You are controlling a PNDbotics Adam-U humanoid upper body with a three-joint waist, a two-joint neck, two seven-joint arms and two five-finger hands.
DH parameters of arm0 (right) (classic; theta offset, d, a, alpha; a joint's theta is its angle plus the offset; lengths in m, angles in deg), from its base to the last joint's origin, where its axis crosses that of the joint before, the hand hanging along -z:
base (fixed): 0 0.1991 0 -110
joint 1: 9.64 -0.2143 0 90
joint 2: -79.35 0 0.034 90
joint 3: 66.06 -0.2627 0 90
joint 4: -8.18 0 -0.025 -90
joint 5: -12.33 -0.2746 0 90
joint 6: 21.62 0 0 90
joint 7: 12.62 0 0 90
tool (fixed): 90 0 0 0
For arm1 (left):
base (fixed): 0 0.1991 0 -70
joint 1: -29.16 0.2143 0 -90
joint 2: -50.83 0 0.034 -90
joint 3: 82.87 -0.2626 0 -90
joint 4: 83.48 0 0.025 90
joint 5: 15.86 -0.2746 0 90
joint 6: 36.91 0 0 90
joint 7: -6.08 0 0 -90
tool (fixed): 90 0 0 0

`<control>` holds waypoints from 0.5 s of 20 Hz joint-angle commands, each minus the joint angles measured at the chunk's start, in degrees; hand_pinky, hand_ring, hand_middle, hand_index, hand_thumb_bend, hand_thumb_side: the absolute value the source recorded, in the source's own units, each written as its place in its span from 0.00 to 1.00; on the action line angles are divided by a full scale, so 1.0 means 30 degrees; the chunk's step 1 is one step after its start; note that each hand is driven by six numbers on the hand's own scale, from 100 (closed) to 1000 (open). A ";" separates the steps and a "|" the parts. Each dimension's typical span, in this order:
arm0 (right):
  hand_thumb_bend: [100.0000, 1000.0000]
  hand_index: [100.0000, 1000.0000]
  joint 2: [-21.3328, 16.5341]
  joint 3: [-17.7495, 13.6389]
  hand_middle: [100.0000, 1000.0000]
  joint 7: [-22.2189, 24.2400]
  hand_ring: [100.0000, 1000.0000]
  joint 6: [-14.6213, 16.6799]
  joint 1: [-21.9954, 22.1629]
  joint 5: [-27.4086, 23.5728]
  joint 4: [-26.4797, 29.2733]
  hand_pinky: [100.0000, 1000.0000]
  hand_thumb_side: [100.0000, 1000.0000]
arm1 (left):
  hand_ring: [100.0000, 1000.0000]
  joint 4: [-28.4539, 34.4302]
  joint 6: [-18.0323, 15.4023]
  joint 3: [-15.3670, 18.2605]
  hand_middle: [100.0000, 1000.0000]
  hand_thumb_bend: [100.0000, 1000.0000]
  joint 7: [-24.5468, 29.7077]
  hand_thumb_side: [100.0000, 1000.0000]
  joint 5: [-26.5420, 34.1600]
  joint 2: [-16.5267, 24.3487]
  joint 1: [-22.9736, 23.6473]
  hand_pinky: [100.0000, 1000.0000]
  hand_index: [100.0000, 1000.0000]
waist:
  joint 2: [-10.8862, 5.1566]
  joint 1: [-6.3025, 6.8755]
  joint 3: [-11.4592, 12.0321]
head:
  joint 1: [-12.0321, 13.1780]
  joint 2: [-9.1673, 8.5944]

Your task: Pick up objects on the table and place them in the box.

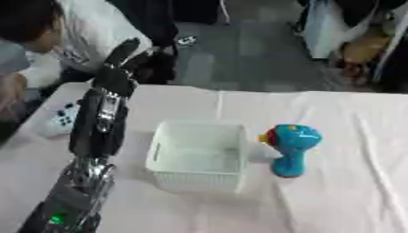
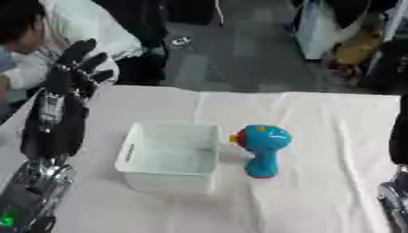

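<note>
A blue toy (image 1: 290, 149) with a round head, a yellow and red snout and a thick handle stands on the white tablecloth, just right of the white plastic box (image 1: 166, 175). The box looks empty inside. My left arm rises along the left side, and my left hand (image 2: 76, 67) is held high beyond the table's far left edge, fingers straight and spread, holding nothing. Of my right arm only the wrist and the dark edge of the hand show at the right border of the right eye view.
A small white object with dark marks (image 1: 63, 119) lies near the table's left edge, partly behind my left arm. The white cloth (image 1: 343, 195) covers the table. People and bags stand on the floor beyond the far edge.
</note>
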 commanded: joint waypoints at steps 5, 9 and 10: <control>0.07 0.72 -0.0186 -0.0143 0.64 0.0025 0.57 -0.0058 -0.0244 0.0003 0.0331 0.32 0.54 | 0.92 0.0476 0.0008 0.0153 0.95 0.25 -0.0101 0.81 -0.0072 0.0400 -0.0256 0.84 0.96 | -0.0241 0.0007 0.0019 | 0.0202 -0.0011; 0.07 0.72 -0.0187 -0.0139 0.64 0.0035 0.57 -0.0059 -0.0246 0.0005 0.0331 0.32 0.54 | 0.92 0.0476 0.0007 0.0151 0.95 0.25 -0.0102 0.81 -0.0076 0.0402 -0.0258 0.84 0.96 | -0.0241 0.0006 0.0019 | 0.0212 -0.0002; 0.07 0.72 -0.0187 -0.0137 0.64 0.0038 0.58 -0.0056 -0.0246 0.0003 0.0331 0.32 0.54 | 0.92 0.0475 0.0006 0.0150 0.95 0.25 -0.0101 0.81 -0.0076 0.0402 -0.0258 0.84 0.96 | -0.0241 0.0006 0.0018 | 0.0214 0.0000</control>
